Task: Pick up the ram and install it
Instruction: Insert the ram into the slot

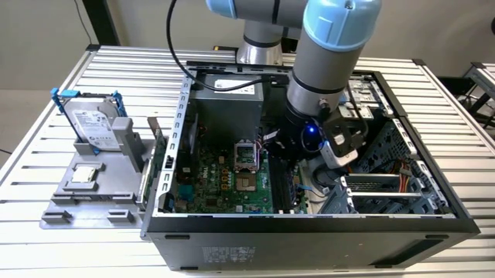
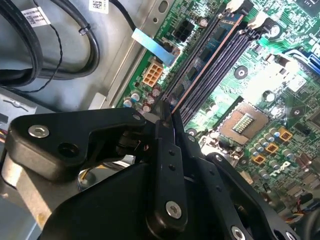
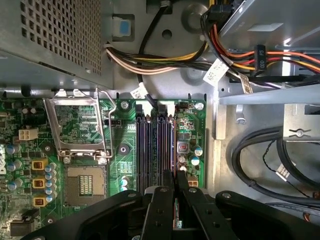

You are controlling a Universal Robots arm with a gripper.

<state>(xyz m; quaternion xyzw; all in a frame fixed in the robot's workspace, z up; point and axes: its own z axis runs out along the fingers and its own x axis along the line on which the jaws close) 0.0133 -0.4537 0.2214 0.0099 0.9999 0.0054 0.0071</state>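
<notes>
Gripper point(image 3: 175, 176) fingers stand narrow, pressed in on the two faces of the ram point(image 2: 205, 60) at its near end; I hold the stick on edge. The ram lies along the outermost memory slot, the one nearest the row of small capacitors point(image 2: 145, 100) and the case wall, and it runs the slot's full length toward the white latch point(image 2: 235, 6) at the far end. Whether it is fully seated I cannot tell. The other memory slots point(image 3: 144, 150) lie just beside it, parallel. Beyond them sits the processor socket point(image 3: 82, 185) with its metal load frame point(image 3: 77, 125) swung up.

In the exterior view, my arm point(image 1: 328, 63) reaches down into the open computer case point(image 1: 309, 226) over the motherboard point(image 1: 224, 185). Well apart, at the exterior view's left, a gray tray point(image 1: 58, 202) carries the hard drive point(image 1: 94, 124) upright in its blue frame and the square processor chip point(image 1: 85, 174) lying flat.
</notes>
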